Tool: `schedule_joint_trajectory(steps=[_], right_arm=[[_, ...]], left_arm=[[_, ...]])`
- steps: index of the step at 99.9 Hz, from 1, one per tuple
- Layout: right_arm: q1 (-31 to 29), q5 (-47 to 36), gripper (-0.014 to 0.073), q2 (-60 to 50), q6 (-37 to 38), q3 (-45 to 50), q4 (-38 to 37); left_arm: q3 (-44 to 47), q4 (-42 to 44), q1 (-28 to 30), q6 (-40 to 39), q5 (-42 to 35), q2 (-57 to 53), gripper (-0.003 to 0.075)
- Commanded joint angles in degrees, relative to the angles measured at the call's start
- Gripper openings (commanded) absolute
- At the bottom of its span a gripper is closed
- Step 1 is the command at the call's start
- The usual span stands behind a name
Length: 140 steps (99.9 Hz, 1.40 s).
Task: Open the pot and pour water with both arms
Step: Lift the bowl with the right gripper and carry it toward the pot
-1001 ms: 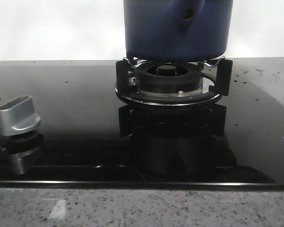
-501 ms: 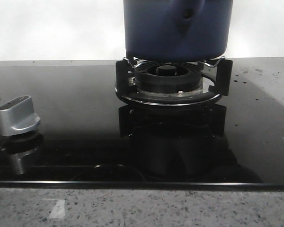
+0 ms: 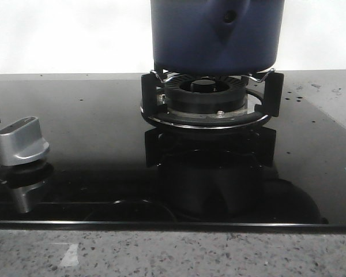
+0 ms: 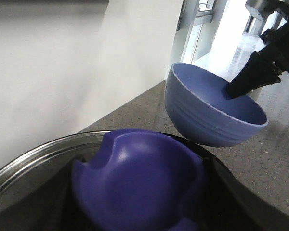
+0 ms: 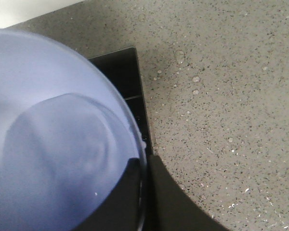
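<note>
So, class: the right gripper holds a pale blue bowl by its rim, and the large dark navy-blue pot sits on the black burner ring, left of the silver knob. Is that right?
Not quite. In the front view the large dark navy-blue pot sits on the black burner ring to the right of the silver knob, not left. The right gripper does hold the pale blue bowl by its rim.
</note>
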Motion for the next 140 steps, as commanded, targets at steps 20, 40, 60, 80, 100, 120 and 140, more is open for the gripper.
schedule_joint_trajectory(steps=[20, 40, 60, 80, 100, 120, 140], right_arm=[[0.3, 1.5, -0.0062, -1.4, -0.2, -5.0, -0.3], [4.3, 1.5, -0.0045, 1.6, -0.2, -11.1, -0.8], [8.6, 1.5, -0.0045, 4.4, 0.3, -12.2, -3.5], [9.2, 1.3, -0.0046, 5.9, 0.3, -12.2, -3.7], [9.2, 0.1, -0.0046, 6.2, 0.3, -13.4, -4.1], [11.1, -1.1, -0.0045, 6.7, 0.3, -16.1, -7.2], [16.2, -2.1, -0.0046, 7.8, 0.6, -18.1, -14.9]], left_arm=[[-1.8, -5.6, 0.1, -0.3, 0.3, -2.8, 0.0316], [-1.8, -5.6, 0.1, -0.3, 0.1, -2.8, 0.0316], [-1.8, -5.6, 0.1, -0.3, 0.1, -2.8, 0.0316], [-1.8, -5.6, 0.1, -0.3, 0.1, -2.8, 0.0316], [-1.8, -5.6, 0.1, -0.3, -0.8, -2.8, 0.0316], [-1.8, -5.6, 0.1, -0.3, -1.4, -2.8, 0.0316], [-1.8, -5.6, 0.1, -0.3, -2.0, -2.8, 0.0316]])
